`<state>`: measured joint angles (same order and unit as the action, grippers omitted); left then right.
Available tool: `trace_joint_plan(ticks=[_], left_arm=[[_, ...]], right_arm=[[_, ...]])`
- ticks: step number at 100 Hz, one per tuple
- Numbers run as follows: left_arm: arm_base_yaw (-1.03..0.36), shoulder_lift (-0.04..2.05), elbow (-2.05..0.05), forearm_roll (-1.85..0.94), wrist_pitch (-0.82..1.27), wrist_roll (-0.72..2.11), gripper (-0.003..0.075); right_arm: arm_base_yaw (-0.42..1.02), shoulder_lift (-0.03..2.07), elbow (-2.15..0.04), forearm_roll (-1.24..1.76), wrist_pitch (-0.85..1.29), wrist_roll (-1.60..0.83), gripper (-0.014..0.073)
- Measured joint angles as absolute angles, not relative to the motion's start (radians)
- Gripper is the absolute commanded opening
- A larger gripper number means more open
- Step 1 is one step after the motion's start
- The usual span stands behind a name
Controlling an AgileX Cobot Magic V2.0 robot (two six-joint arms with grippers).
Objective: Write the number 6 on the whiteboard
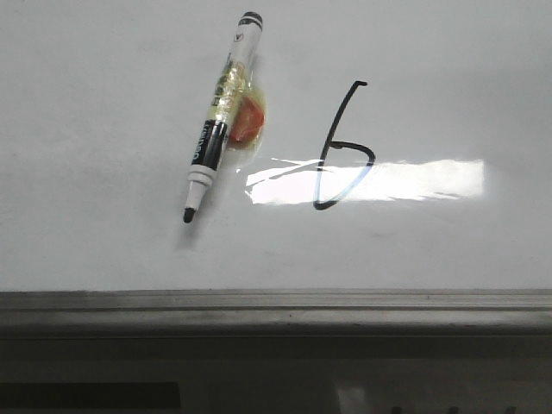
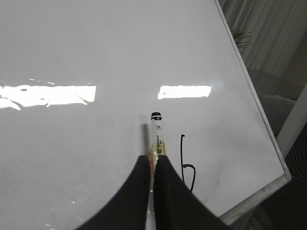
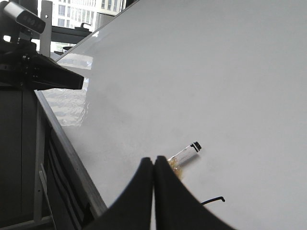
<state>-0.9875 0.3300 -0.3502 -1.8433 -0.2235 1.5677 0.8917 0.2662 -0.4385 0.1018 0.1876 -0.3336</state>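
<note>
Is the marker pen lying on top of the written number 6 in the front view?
No, the marker pen lies to the left of the number 6, with bare whiteboard between them.

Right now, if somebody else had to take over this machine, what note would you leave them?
Left end effector: fingers together, holding nothing; the marker pen shows just past them.
Right end effector: fingers together, holding nothing.
The pen lies loose on the whiteboard, uncapped, tip toward the near frame edge, with an orange-yellow lump against its barrel.
The number 6 is drawn to the pen's right, apart from it.
Done: the 6 is written and the pen set down.
Left: nothing of the writing, as far as I can see.
</note>
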Motion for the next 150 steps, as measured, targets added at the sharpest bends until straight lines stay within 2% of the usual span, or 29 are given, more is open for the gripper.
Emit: trace_joint_plan(ticks=[26,38,46,64,78,105,131,150], left_arm=[[-0.967,0.328,-0.345,-1.756,-0.281,1.577,-0.0020],[-0.874,0.311,-0.300,-1.544,-0.342,1.581,-0.0020],[-0.762,0.296,-0.254,-1.403,-0.360,1.532,-0.0020],[-0.494,0.216,-0.112,-0.896,-0.338,1.060,-0.0020],[-0.366,0.151,-0.028,-0.539,-0.228,0.662,-0.0020],[-0.326,0.130,0.001,-0.194,0.017,0.199,-0.0020],[-0.254,0.121,0.001,-0.137,0.216,0.117,-0.0020],[-0.238,0.099,0.001,-0.025,0.241,0.115,-0.0020]], right_arm=[[0.892,0.266,-0.438,0.102,0.186,-0.334,-0.0043],[0.892,0.266,-0.437,0.102,0.186,-0.334,-0.0043],[0.892,0.266,-0.437,0.102,0.186,-0.334,-0.0043],[0.892,0.266,-0.437,0.102,0.186,-0.334,-0.0043],[0.892,0.266,-0.437,0.102,0.186,-0.334,-0.0043],[0.892,0.266,-0.437,0.102,0.185,-0.334,-0.0043],[0.892,0.266,-0.437,0.102,0.184,-0.334,-0.0043],[0.892,0.266,-0.437,0.102,0.184,-0.334,-0.0043]])
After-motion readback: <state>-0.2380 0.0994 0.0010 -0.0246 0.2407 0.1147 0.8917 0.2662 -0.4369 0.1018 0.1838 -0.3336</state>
